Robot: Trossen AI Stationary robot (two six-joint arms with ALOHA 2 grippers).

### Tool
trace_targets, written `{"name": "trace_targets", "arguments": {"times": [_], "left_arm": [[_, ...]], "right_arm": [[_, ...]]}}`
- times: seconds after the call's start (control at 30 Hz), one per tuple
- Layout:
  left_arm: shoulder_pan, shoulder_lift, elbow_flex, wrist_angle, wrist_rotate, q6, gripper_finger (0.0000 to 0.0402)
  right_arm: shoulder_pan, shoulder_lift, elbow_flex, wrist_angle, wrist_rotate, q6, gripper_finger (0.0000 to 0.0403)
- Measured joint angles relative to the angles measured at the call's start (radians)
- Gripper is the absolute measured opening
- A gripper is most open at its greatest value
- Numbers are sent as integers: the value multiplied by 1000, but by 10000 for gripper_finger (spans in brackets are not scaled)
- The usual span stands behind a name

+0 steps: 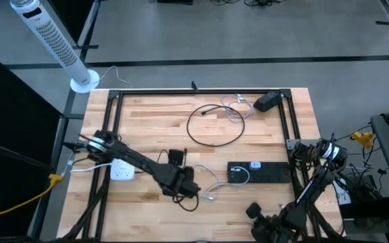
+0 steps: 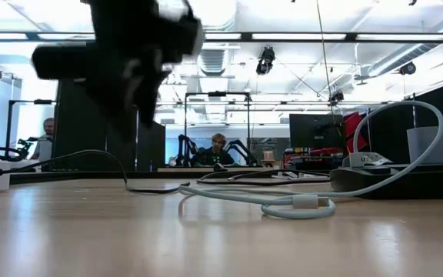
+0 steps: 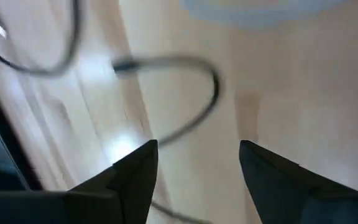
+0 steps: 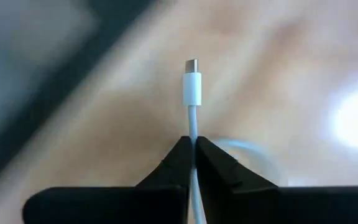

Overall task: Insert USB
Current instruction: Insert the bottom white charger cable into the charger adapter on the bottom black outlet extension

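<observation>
Cable loop (image 1: 215, 124) lies behind power strip (image 1: 258, 172), well apart.

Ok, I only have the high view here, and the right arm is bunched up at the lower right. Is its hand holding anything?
Observer: Yes. In the right wrist view the right hand is shut on a white cable, just behind its plug.
Operator: And the left hand?
Observer: Its wrist view shows the left hand open and empty above the wooden table, with a dark cable lying ahead.
Operator: Anyone nearby?
Observer: The low view shows a person seated in the room behind the table.
</observation>
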Motion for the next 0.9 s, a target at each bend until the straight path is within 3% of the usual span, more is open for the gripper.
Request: {"name": "trace_targets", "arguments": {"times": [0.23,0.5,0.7,0.9], "left_arm": [[-38,-84,-156,747,56,246,193],[-4,-91,-344,1475,270,431,181],[0,-58,-349,1591,306,447,185],[2,3,-257,1616,275,445,196]], "right_arm": [[14,-121,2,-129,466,57,1],[10,-144,2,-191,710,42,0],[-1,-144,2,-251,834,97,0],[-37,-144,-1,-250,843,113,0]]}}
